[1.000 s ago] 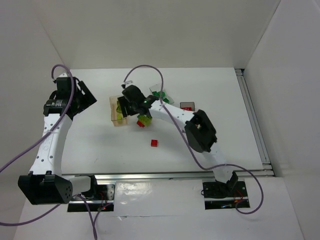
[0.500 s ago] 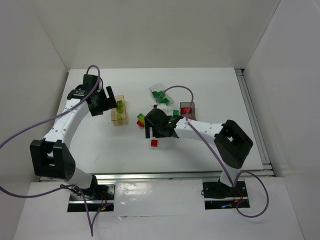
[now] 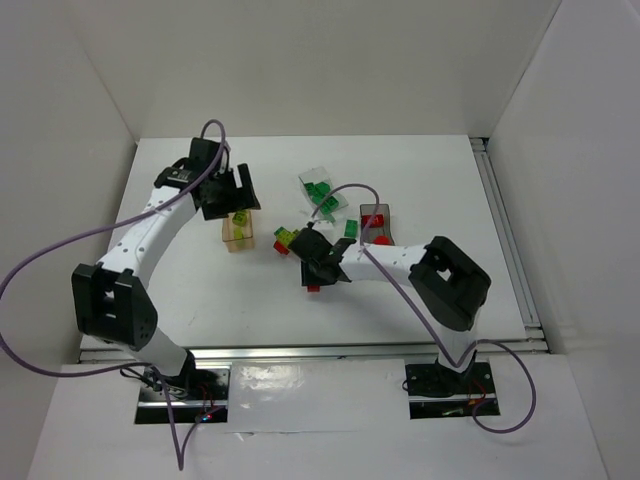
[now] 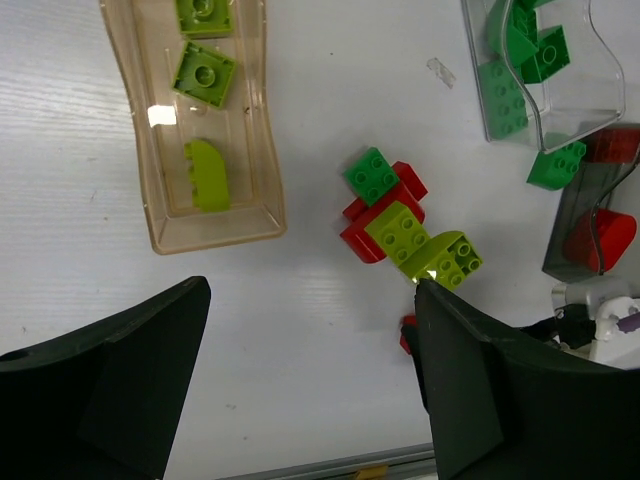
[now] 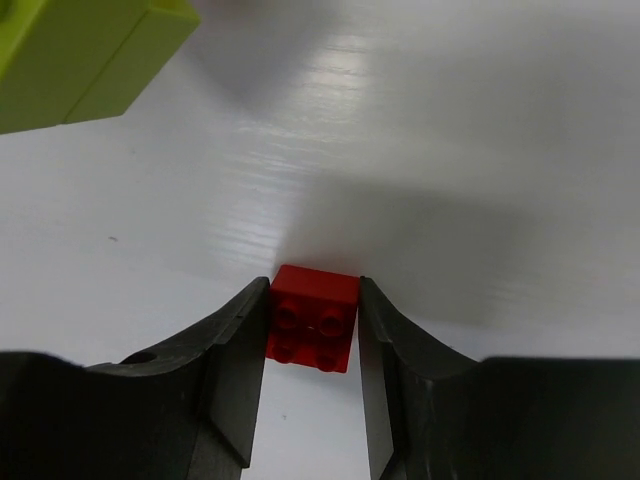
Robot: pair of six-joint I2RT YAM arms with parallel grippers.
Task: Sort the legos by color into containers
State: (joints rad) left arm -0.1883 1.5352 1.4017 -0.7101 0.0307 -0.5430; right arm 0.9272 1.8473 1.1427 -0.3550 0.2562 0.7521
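We found the right claw (image 3: 316,272) low over the middle of the white surface (image 3: 450,180). Its two dark fingers (image 5: 235,350) were clamped on either side of a small red brick (image 5: 314,318). That brick sat studs-up on the surface, and in the right wrist view the corner of a yellow-green brick (image 5: 80,60) showed beyond it, to the upper left.

The left claw (image 4: 310,300) hung above the surface with its fingers wide apart and nothing between them. Below it, toward the left, the amber bin (image 4: 262,150) held three yellow-green pieces (image 4: 205,75), well apart from the red brick.

Just right of that bin lay a loose pile (image 4: 395,205): a green brick (image 4: 372,175) sat on red pieces, with two yellow-green ones touching them on the near side.

Farther right, the clear bin (image 4: 600,60) held several green bricks (image 4: 545,50). One more green piece (image 4: 555,165) lay outside it, between the clear bin and the dark grey bin (image 4: 575,215). In the dark grey bin we could see a rounded red piece (image 4: 598,238).

In the overhead view the gripped red brick lay nearer the arm bases than the pile and all three bins.
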